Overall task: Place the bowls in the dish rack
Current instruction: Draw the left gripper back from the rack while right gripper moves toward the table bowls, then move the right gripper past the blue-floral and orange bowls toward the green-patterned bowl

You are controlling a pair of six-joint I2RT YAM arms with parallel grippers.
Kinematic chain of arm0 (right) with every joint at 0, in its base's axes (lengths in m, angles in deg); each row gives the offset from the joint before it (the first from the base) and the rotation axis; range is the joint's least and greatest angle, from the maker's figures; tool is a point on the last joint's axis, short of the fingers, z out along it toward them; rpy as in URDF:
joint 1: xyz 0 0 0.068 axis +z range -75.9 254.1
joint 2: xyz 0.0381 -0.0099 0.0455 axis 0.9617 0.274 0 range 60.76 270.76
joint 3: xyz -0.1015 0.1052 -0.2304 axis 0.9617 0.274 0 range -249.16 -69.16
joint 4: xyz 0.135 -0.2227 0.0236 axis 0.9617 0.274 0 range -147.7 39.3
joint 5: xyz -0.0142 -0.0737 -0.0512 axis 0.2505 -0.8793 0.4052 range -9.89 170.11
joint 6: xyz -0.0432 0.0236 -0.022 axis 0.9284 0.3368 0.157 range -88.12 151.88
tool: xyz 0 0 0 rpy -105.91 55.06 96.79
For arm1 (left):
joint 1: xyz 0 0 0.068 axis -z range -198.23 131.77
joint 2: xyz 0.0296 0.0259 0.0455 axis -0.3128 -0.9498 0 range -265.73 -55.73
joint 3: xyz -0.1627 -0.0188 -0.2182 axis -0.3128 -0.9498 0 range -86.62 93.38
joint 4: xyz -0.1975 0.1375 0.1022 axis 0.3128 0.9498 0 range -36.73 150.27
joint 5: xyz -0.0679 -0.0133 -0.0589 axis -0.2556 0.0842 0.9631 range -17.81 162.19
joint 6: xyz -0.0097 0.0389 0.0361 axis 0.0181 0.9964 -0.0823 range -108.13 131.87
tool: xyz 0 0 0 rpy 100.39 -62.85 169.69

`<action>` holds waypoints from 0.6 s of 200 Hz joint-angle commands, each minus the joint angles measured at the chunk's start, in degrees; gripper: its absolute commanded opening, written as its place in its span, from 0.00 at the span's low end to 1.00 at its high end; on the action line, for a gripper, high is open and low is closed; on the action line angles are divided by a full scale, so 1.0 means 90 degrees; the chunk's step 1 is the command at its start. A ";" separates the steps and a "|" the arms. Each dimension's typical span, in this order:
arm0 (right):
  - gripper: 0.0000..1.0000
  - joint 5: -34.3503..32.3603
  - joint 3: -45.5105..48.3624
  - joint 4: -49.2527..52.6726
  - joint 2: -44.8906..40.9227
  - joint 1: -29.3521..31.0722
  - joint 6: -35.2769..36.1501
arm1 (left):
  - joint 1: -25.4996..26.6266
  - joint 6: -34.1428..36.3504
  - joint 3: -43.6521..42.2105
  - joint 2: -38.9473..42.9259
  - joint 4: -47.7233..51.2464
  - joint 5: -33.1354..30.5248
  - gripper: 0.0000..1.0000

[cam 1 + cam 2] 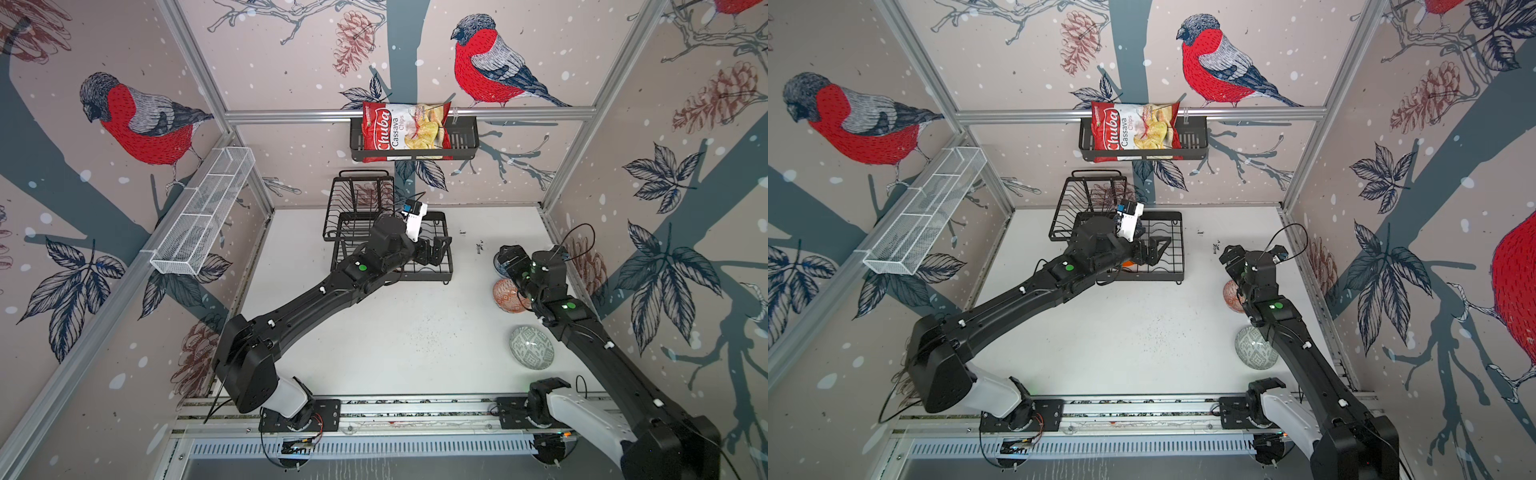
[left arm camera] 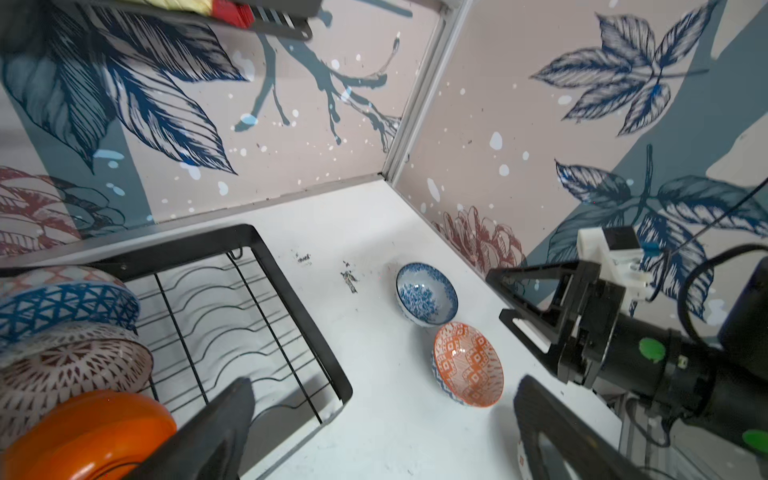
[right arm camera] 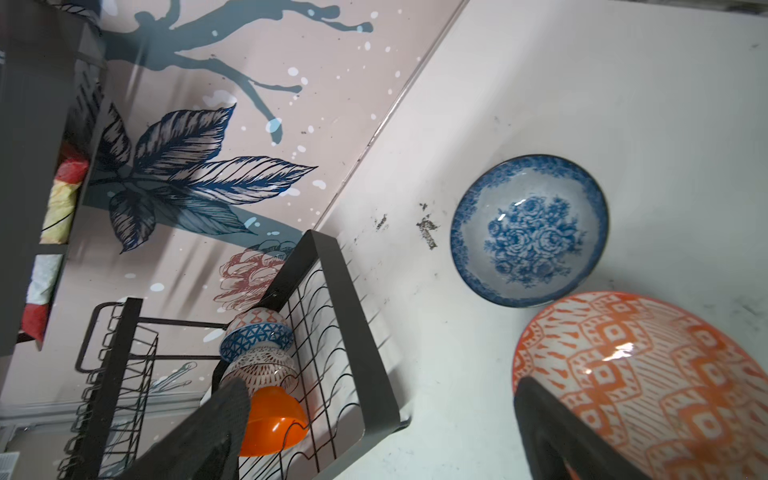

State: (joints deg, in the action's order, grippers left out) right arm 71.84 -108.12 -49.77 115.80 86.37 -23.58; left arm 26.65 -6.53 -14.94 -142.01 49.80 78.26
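The black wire dish rack [image 1: 428, 277] [image 2: 299, 299] stands at the back middle. In its base tray sit a dark blue geometric bowl [image 2: 62, 307], a radial-patterned bowl [image 2: 70, 370] and a plain orange bowl [image 2: 87, 432]. My left gripper [image 1: 436, 251] [image 2: 382, 436] hovers open and empty over the tray's right part. On the table at the right lie a blue-white floral bowl [image 3: 530, 230], an orange-white patterned bowl [image 1: 505, 297] [image 3: 640, 382] and a grey-green bowl [image 1: 532, 347]. My right gripper [image 1: 510, 262] [image 3: 386, 436] hangs open over the first two, holding nothing.
A black slatted basket [image 1: 465, 141] with a chips bag [image 1: 405, 131] hangs on the back wall above the rack. A long white mesh basket [image 1: 203, 212] is fixed to the left wall. The rack's raised upper shelf [image 1: 357, 203] stands behind the tray. Dark specks [image 1: 478, 248] mark the table.
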 commanded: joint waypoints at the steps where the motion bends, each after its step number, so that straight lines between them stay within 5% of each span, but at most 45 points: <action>1: 1.00 0.0163 0.0188 0.0426 -0.0031 -0.0298 0.0069 | 0.0118 0.0093 -0.0236 -0.0052 -0.0083 -0.0030 0.98; 120: 0.94 0.0873 0.0982 -0.0372 0.0653 -0.0687 0.0473 | 0.0241 -0.0087 -0.0660 -0.0003 -0.0360 0.0137 0.98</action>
State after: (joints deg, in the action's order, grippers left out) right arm 78.11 -97.60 -50.15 119.26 80.73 -22.16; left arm 28.64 -7.47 -20.93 -141.98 48.84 79.35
